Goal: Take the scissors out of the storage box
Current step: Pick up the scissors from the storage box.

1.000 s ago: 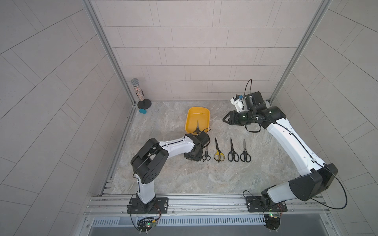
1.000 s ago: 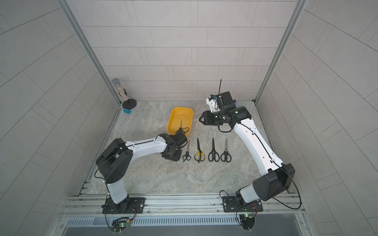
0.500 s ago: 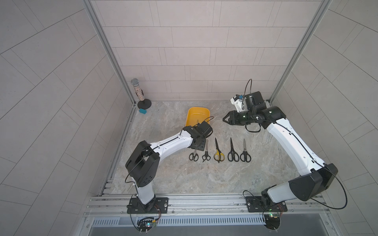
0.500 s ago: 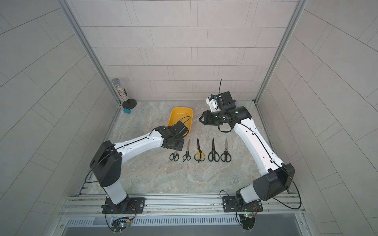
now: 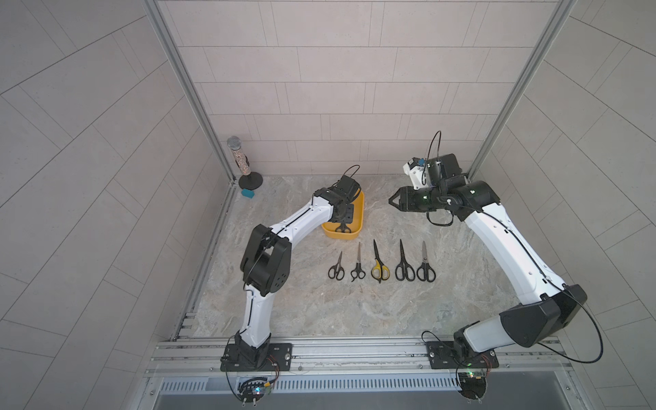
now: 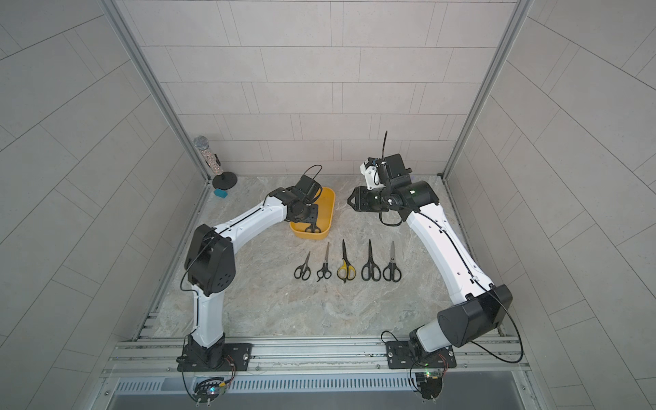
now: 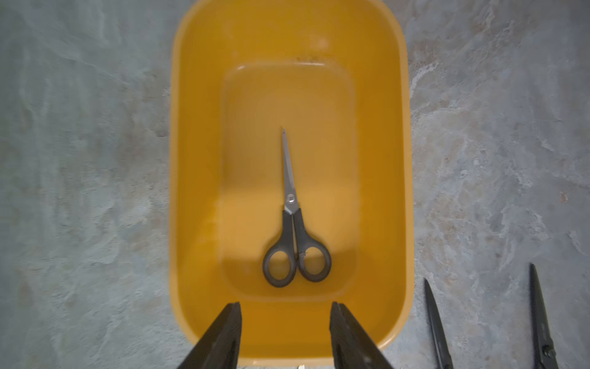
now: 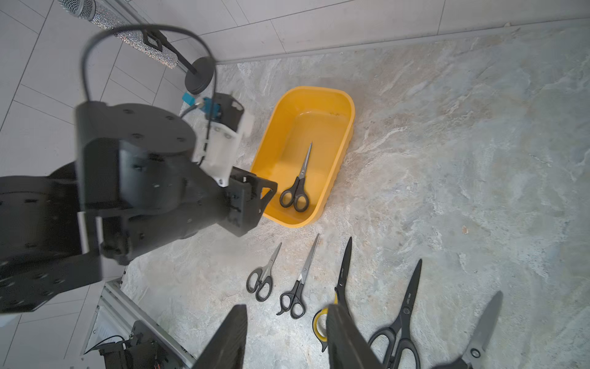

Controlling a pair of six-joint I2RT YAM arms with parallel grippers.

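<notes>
One pair of scissors (image 7: 295, 220) lies flat in the box (image 7: 191, 159), handles toward the left claw (image 7: 285, 306) and blades pointing away. That claw hangs over the box's near end, jaws apart and empty, clear of the pair. Five more pairs (image 5: 380, 267) lie in a row on the table (image 5: 319, 305) just beside the box. The right claw (image 5: 391, 200) hovers well apart, jaws parted, holding nothing.

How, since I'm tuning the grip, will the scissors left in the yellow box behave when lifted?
Probably stiff: the scissors show metal blades and hard-looking loops. Lying flat on the smooth floor of the storage box, they'd likely slide, not roll, if nudged. Lifted by one loop, the blades might swing open at the pivot.
</notes>
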